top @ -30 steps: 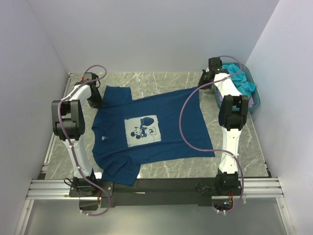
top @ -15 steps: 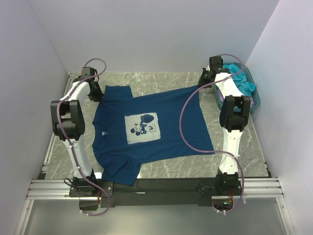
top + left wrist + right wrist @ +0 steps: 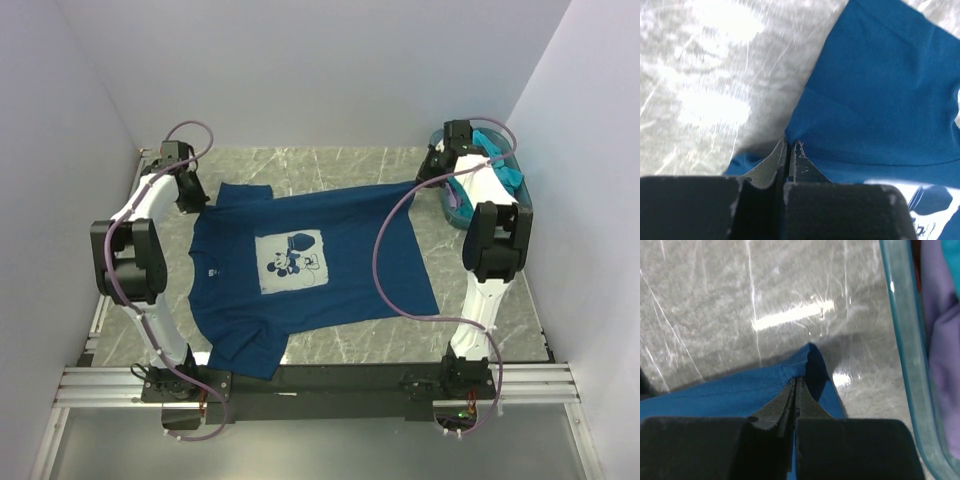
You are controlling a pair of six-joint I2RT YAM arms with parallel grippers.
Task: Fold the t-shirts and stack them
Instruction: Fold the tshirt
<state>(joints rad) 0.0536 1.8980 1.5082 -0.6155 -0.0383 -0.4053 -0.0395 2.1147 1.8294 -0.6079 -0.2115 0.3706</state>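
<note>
The dark navy t-shirt lay spread on the table, picture side up. The left gripper was pinched tight on its far edge by the sleeve. The right gripper was pinched tight on its far bottom corner, just beside the teal basket. A turquoise tee and a lilac tee waited in there. I think both arms should lift the far edge together, hold the cloth straight between them, and bring it evenly toward the near side.
</note>
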